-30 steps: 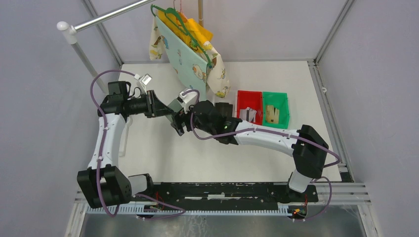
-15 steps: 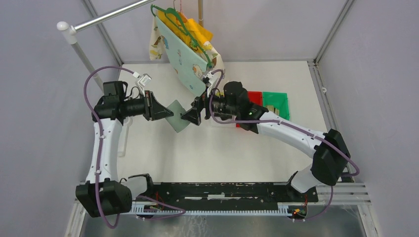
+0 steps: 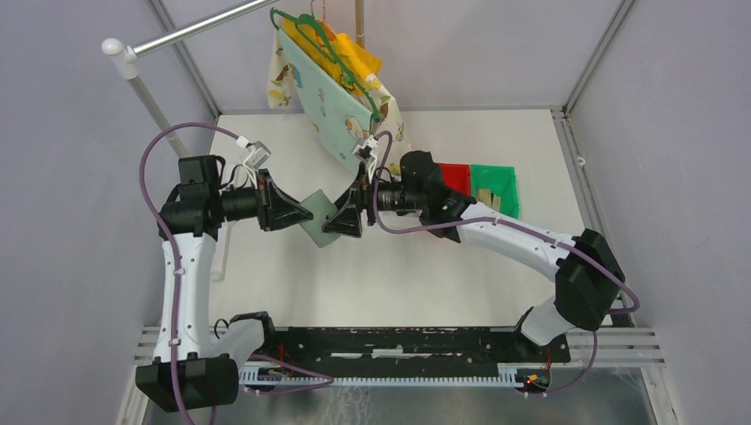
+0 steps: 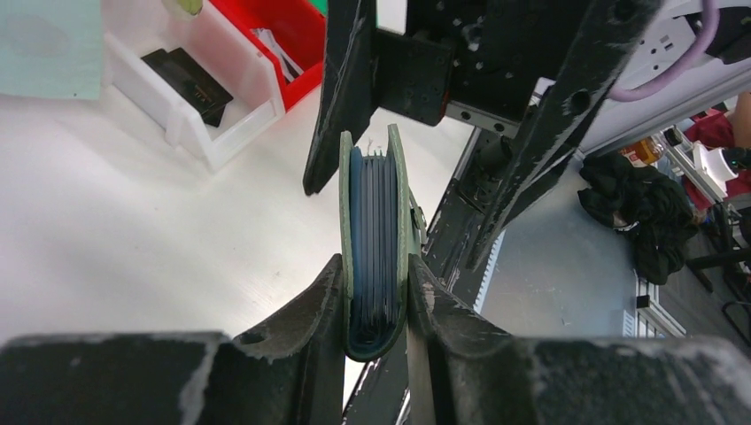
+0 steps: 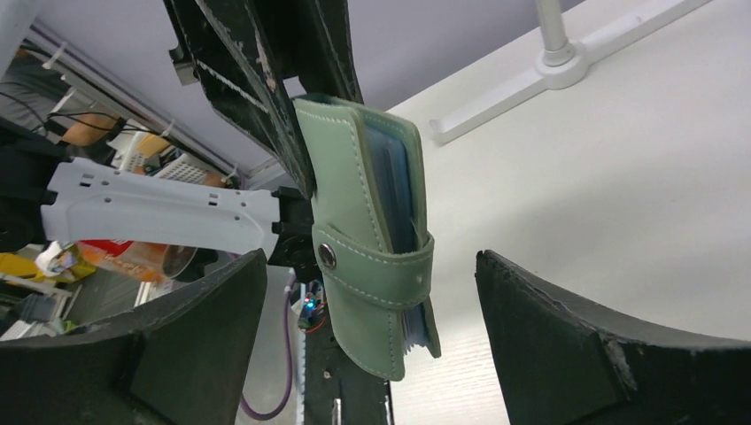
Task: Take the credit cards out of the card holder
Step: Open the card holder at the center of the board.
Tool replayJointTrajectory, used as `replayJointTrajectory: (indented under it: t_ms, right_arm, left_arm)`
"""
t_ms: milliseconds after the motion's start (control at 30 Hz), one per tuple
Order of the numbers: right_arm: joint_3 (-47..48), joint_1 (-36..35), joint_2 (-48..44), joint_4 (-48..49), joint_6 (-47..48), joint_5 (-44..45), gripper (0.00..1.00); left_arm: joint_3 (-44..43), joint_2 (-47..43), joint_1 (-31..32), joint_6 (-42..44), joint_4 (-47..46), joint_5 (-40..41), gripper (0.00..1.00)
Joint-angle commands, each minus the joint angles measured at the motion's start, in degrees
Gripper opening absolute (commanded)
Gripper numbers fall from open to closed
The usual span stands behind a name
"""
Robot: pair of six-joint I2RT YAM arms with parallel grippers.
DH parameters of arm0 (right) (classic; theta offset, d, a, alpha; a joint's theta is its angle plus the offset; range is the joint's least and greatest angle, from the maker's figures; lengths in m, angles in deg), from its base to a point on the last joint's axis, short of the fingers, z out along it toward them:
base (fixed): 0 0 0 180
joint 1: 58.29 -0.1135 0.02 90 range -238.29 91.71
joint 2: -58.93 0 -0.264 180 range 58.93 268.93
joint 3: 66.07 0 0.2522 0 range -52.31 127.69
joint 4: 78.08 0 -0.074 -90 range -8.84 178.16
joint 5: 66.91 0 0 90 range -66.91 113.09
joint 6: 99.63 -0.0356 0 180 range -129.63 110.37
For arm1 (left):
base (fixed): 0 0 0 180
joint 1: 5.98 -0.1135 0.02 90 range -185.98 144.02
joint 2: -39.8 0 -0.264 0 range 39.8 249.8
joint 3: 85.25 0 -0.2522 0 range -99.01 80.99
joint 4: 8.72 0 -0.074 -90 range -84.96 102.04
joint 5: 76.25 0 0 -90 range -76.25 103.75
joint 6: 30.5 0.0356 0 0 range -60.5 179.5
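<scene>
The card holder (image 3: 316,215) is a grey-green folded wallet held up off the table between the two arms. My left gripper (image 4: 375,297) is shut on its folded spine, open edge pointing away. Blue-silver pocket edges (image 4: 376,221) show between the covers. No credit cards can be told apart inside. The snap tab (image 5: 367,266) is wrapped round the edge, its stud (image 5: 328,255) fastened. My right gripper (image 5: 370,270) is open wide, a finger on each side of the tab end, not touching. From above, the left gripper (image 3: 297,214) and right gripper (image 3: 336,221) meet head-on at the holder.
A red bin (image 3: 456,173) and a green bin (image 3: 496,177) stand at the right; a tan card-like piece (image 3: 485,199) lies in the green one. A white bin (image 4: 221,115) holds dark items. Children's clothes (image 3: 332,80) hang on a rack just behind the grippers.
The right gripper pulled away from the holder, opened wide and turned to face it, then came back left to straddle its tab end. The left arm shifted a little, still holding the holder.
</scene>
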State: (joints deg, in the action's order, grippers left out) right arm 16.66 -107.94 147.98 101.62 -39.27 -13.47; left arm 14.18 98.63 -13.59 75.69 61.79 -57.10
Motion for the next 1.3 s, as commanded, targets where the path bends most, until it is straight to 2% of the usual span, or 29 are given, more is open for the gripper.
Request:
replayJointTrajectory:
  t_ms: [0,167,200,267,300,333,367,400,433,467,567,800,900,967,1167,1267]
  right_arm:
    - [-4.99,0.86,-2.54,14.94,-7.74,-8.39,0.89]
    - [-6.02,0.94,-2.2,19.17,-11.4,-11.66,0.69]
    - [-6.35,0.94,-2.43,20.21,-12.07,-11.78,0.63]
    - [-6.93,0.96,-3.08,21.69,-13.01,-11.55,0.43]
    - [-7.01,0.98,-3.46,21.96,-13.14,-11.29,0.3]
    - [-6.97,0.98,-3.78,21.97,-13.24,-11.09,0.21]
    - [-6.84,0.96,-4.09,21.79,-13.09,-11.08,0.14]
    - [-6.58,0.91,-4.22,21.31,-12.75,-11.15,0.11]
    - [-6.17,0.95,-4.28,19.96,-11.91,-11.17,0.1]
    - [-5.5,0.96,-4.2,17.97,-10.73,-11.1,0.11]
    - [-4.32,0.98,-3.92,14.85,-7.94,-11.72,0.16]
    - [-1.36,0.97,-2.9,8.45,-3.65,-11.08,0.18]
    - [-0.92,0.87,-2.92,8.24,-3.46,-10.8,0.18]
    - [-0.1,0.87,-2.83,7.1,-2.7,-10.59,0.18]
    - [2.94,0.45,-2.29,3.21,0.34,-11.16,0.18]
    - [3.28,0.21,-2.64,2.31,1.33,-11.76,0.18]
  left_arm:
    - [-3.22,-1.64,0.15,2.85,-0.24,-7.13,0.11]
    - [-5.5,-1.02,0.16,2.27,-0.23,-8.58,0.11]
    - [-5.74,-0.97,0.16,2.19,-0.16,-8.6,0.1]
    - [-5.67,-1.01,0.15,2.22,-0.1,-8.58,0.13]
    - [-5.67,-0.99,0.16,2.22,-0.08,-8.41,0.21]
    - [-5.77,-0.86,0.15,1.99,-0.11,-8.1,0.35]
    - [-5.91,-0.7,0.19,1.56,-0.14,-7.82,0.52]
    - [-6.15,-0.67,0.15,0.83,-0.15,-7.47,0.72]
    - [-6.41,-0.57,0.15,0.27,-0.07,-7.45,0.81]
    - [-6.71,-0.51,0.22,0.02,-0.06,-7.95,0.85]
    - [-7.94,-0.13,0.16,-0.67,-0.06,-10.36,0.85]
    - [-12.39,3.55,0.15,-4.49,-0.04,-14.4,0.61]
    - [-10.08,2.88,0.25,-3.61,-0.06,-12.59,0.58]
    - [-8.45,2.47,0.23,-3.53,-0.06,-12.09,0.64]
    - [-6.33,1.35,0.89,-1.82,-0.06,-5.61,0.99]
    - [-7.03,1.26,0.85,-0.63,-0.43,-0.7,1.0]
